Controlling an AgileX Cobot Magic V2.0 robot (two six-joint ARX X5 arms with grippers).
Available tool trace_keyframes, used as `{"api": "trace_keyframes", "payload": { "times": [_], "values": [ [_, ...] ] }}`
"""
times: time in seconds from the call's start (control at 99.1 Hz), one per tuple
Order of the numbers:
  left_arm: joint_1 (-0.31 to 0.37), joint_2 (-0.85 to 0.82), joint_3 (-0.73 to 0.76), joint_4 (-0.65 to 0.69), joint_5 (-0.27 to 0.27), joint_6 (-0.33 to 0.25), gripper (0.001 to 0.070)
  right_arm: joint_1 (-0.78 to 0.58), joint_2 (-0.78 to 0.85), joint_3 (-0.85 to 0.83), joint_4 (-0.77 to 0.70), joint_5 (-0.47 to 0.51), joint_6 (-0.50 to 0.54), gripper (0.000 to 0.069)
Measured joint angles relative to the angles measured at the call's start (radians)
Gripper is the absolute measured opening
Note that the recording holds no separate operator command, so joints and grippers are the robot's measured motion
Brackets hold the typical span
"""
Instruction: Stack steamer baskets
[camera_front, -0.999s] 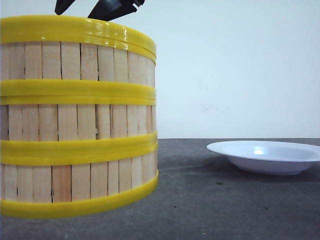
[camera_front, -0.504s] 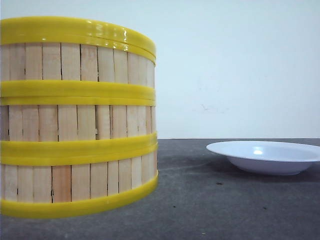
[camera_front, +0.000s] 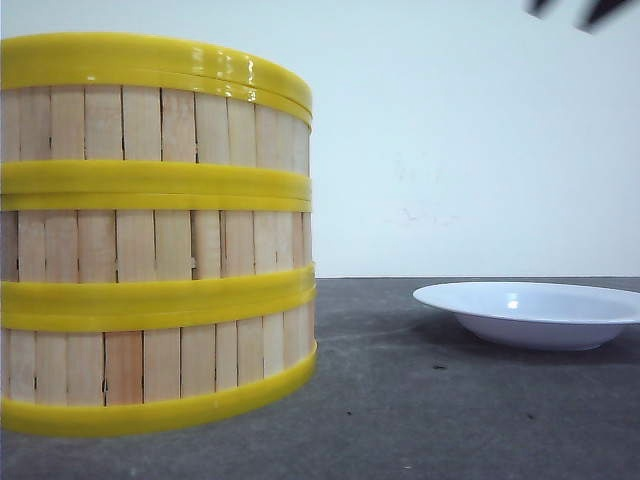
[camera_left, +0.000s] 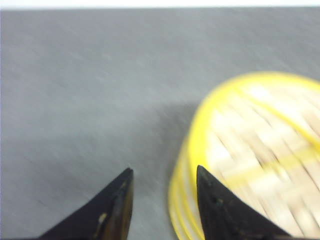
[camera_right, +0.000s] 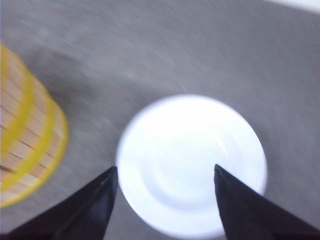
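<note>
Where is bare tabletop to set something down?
Bare dark table lies between the stacked steamer baskets and the white plate, and in front of the plate. The left side is crowded by the stack.

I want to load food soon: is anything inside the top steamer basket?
The left wrist view, though blurred, shows only the woven floor inside the top steamer basket. The two baskets stacked beneath it are covered, so their insides cannot be seen.

The steamer baskets (camera_front: 155, 235) show matt pale wood slats and glossy yellow plastic bands; the plate (camera_front: 530, 315) looks smooth and shiny; the table (camera_front: 450, 420) is matt grey.
</note>
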Motion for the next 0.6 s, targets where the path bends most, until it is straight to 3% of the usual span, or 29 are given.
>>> {"api": "trace_keyframes", "payload": {
  "times": [0.161, 0.343, 0.595],
  "values": [
    [-0.01, -0.06, -0.121, 0.001, 0.008, -0.016, 0.0228, -0.127, -0.158, -0.18, -0.013, 0.001, 0.026, 0.0377],
    [-0.01, -0.081, -0.172, 0.0, 0.008, -0.022, 0.0228, -0.172, -0.3, -0.307, -0.041, -0.001, 0.056, 0.0377],
    [-0.01, -0.081, -0.172, 0.021, 0.008, -0.03, 0.0226, -0.171, -0.321, -0.336, -0.098, -0.001, 0.064, 0.0377]
  ]
}}
